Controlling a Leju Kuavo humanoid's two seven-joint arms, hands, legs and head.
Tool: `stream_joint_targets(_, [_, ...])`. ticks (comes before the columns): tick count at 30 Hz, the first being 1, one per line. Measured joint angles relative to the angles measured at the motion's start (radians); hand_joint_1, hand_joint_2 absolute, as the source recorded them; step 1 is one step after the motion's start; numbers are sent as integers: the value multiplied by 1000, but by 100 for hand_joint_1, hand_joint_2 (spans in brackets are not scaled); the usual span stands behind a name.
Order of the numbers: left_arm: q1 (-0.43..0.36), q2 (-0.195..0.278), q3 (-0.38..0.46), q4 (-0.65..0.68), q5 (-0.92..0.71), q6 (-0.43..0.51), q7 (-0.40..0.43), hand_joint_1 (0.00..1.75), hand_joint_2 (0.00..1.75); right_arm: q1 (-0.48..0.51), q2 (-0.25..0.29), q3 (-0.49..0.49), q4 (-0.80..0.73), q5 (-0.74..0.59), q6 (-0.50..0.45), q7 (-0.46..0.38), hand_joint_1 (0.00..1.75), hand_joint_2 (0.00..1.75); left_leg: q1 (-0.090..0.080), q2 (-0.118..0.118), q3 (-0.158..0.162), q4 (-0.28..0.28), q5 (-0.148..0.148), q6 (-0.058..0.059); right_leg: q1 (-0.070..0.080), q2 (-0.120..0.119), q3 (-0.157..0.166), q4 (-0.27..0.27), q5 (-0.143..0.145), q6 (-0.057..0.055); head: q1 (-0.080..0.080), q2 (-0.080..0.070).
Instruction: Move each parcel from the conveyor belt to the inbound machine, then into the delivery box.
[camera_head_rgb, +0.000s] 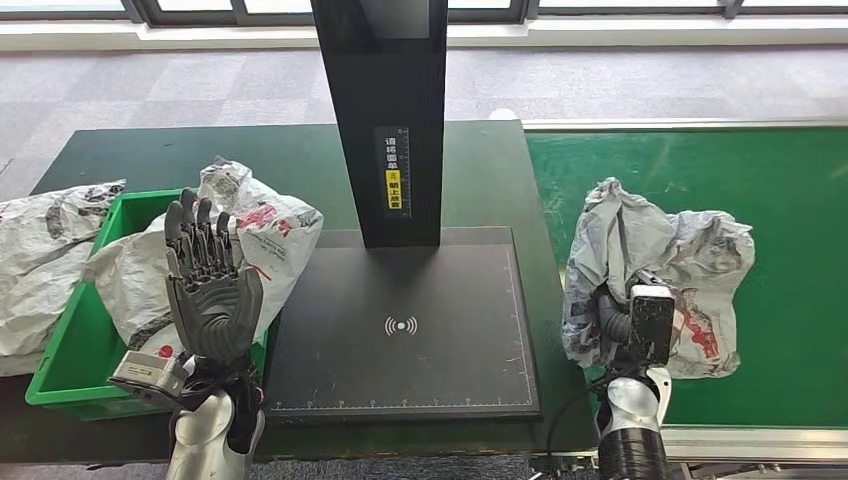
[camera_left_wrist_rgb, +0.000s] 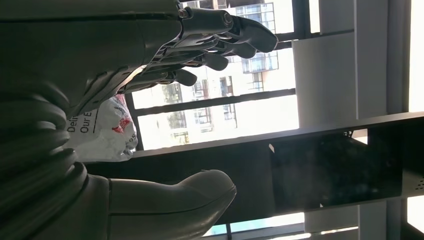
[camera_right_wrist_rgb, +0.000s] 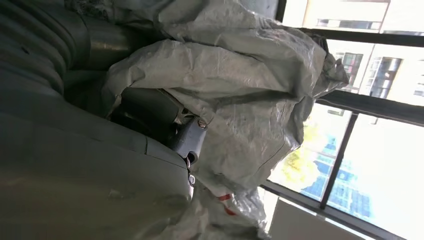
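Note:
A crumpled grey parcel (camera_head_rgb: 655, 255) is held up above the green conveyor belt (camera_head_rgb: 790, 180) at the right. My right hand (camera_head_rgb: 618, 322) grips its near side. In the right wrist view the dark fingers (camera_right_wrist_rgb: 150, 107) are buried in the folds of the parcel (camera_right_wrist_rgb: 245, 85). A white parcel with red print (camera_head_rgb: 262, 235) sits in the green delivery box (camera_head_rgb: 65, 355) at the left. My left hand (camera_head_rgb: 210, 285) stands open in front of it, fingers straight up and holding nothing. The left wrist view shows the spread fingers (camera_left_wrist_rgb: 220, 45) and the white parcel (camera_left_wrist_rgb: 105, 130) behind them.
The inbound machine's black scan plate (camera_head_rgb: 400, 330) lies between the box and the belt, with its black post (camera_head_rgb: 385, 120) rising at the back. Another grey parcel (camera_head_rgb: 40, 250) lies left of the box. The belt's metal rail (camera_head_rgb: 760, 440) runs along the near edge.

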Motion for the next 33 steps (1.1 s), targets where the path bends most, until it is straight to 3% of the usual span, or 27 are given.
stream_joint_targets(8, [-3, 0, -10, 6, 0, -3, 0, 0, 175, 47, 53, 167, -129, 21, 18, 0, 175, 175, 0, 0, 0, 0, 0, 0, 0, 0, -1, 0, 0, 0, 0, 0])
stream_joint_targets(28, [-5, 0, -17, 8, 0, -3, 0, 0, 175, 61, 71, 217, -169, 21, 26, 0, 175, 175, 0, 0, 0, 0, 0, 0, 0, 0, 0, 0, 0, 0, 0, 0])
stream_joint_targets(33, [-6, 0, -18, 11, 3, -7, 0, 0, 175, 59, 81, 273, -167, 42, 41, 1, 175, 175, 0, 1, 0, 0, 0, 0, 0, 0, -1, 0, 0, 0, 0, 0])
